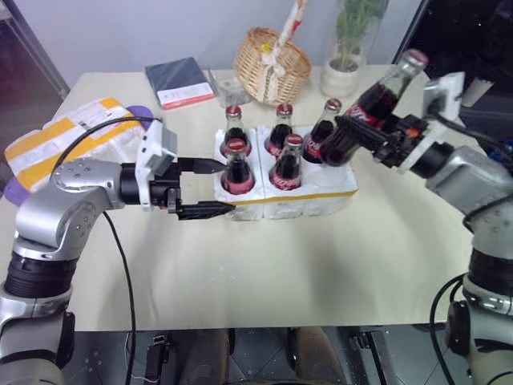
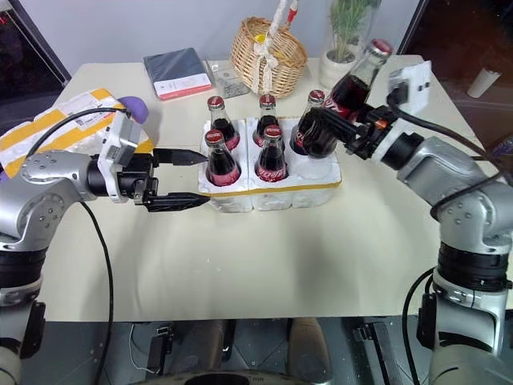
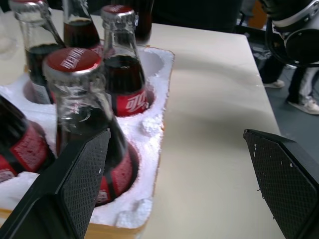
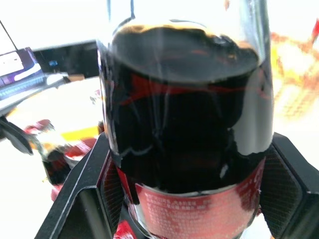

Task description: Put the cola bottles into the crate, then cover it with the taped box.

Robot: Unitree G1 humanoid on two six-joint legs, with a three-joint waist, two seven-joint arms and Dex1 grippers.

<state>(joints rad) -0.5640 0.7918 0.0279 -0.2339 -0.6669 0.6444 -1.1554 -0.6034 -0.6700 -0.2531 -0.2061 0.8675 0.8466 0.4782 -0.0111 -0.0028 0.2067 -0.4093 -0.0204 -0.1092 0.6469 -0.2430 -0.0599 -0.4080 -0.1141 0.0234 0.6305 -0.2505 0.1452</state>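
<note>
White foam crate (image 1: pixel 321 200) mid-table holds 5 cola bottles (image 1: pixel 237 167); R gripper (image 2: pixel 325 132) clamped on 6th bottle (image 1: pixel 370 108), tilted over empty near-right well. L gripper (image 1: pixel 210 188) jaws apart, hovering near crate's left end

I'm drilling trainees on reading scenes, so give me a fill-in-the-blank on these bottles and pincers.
1. The crate holds ___ cola bottles standing in its wells.
2. The right pincer is shut on the tilted ___.
3. The left pincer beside the crate is ___.
4. The wicker ___ stands behind the crate.

Missing words: five; bottle; open; basket
</note>
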